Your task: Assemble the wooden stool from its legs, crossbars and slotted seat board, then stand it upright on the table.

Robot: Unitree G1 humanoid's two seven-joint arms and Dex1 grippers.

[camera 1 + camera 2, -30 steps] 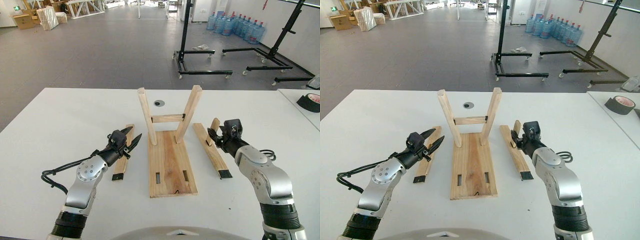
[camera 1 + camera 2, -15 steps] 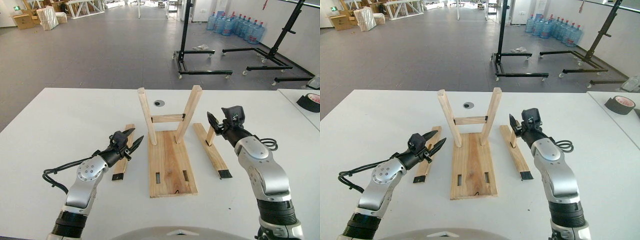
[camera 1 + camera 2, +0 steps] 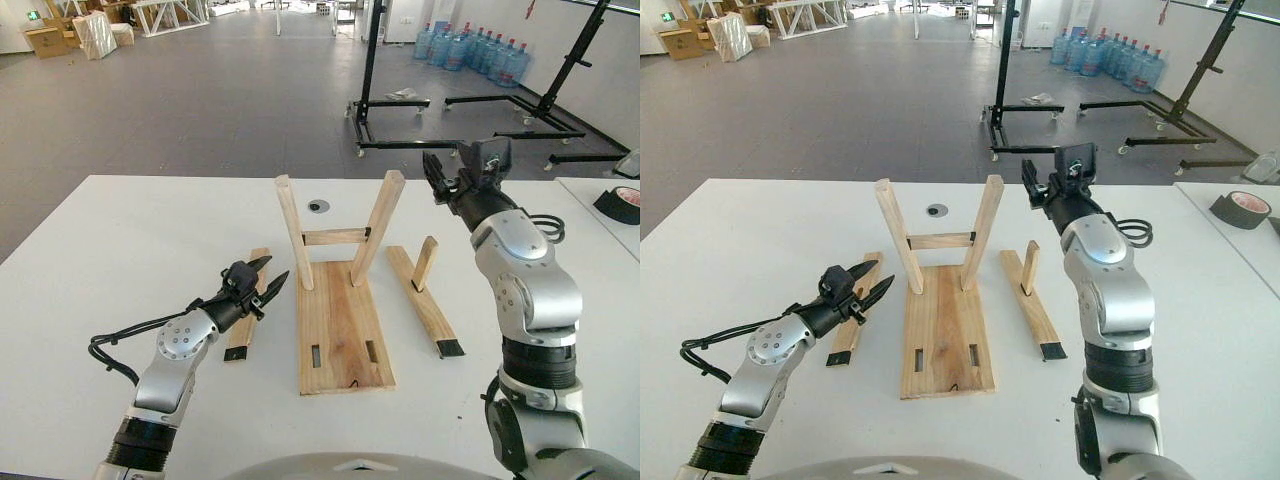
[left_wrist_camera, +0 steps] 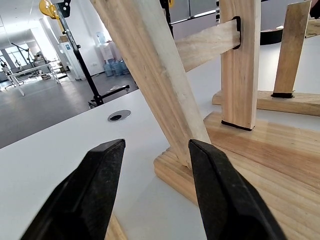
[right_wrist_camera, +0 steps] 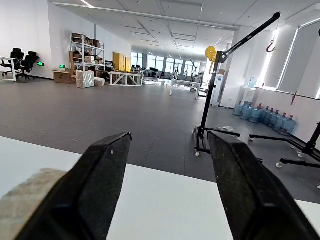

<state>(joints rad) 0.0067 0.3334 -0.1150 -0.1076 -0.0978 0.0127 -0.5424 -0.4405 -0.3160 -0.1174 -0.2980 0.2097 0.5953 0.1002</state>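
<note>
The slotted seat board [image 3: 345, 335] lies flat at the table's middle. Two legs [image 3: 293, 232] [image 3: 378, 228] joined by a crossbar [image 3: 335, 237] stand in its far end. Right of the board a third leg [image 3: 424, 302] lies flat, a short crossbar [image 3: 427, 263] sticking up from it. A fourth leg [image 3: 243, 325] lies flat on the left. My left gripper [image 3: 268, 272] hovers open over this leg's far end, pointing at the standing frame; the left wrist view has its fingers [image 4: 95, 190] framing the nearer leg [image 4: 155, 85]. My right gripper [image 3: 452, 175] is raised high beyond the short crossbar, open and empty, its fingers [image 5: 100, 185] spread.
A roll of black tape [image 3: 622, 203] sits on the neighbouring table at the far right. A round cable hole [image 3: 319, 206] lies behind the frame. A black cable [image 3: 110, 345] trails from my left arm. Bare tabletop [image 3: 140, 240] spreads to the left.
My right gripper has lifted off the short upright crossbar and swung up and away toward the table's far edge. The left gripper has edged slightly toward the board.
</note>
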